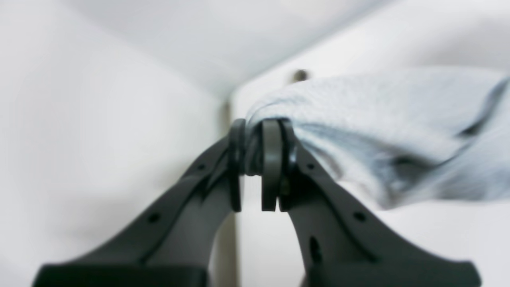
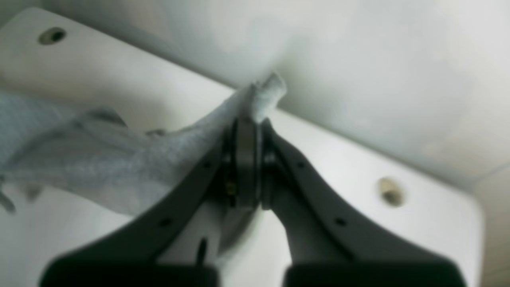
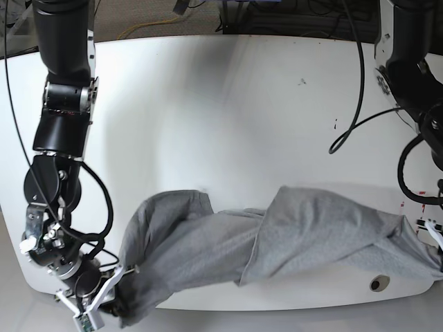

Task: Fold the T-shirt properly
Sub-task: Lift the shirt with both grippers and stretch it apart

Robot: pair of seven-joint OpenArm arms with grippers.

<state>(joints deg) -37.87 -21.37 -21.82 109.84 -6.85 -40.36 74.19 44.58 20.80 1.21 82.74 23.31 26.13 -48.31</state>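
my left claw [image 1: 255, 159] pinching T-shirt [image 3: 277, 242] corner, right claw [image 2: 247, 159] clamped on another, only base view shows cloth stretched 3-to-9 o'clock across table [image 3: 228, 104]

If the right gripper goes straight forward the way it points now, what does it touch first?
The right gripper, shut on a corner of the T-shirt, points past the near edge of the white table. Beyond that edge only blurred pale floor shows, so the way looks free, though depth is unclear.
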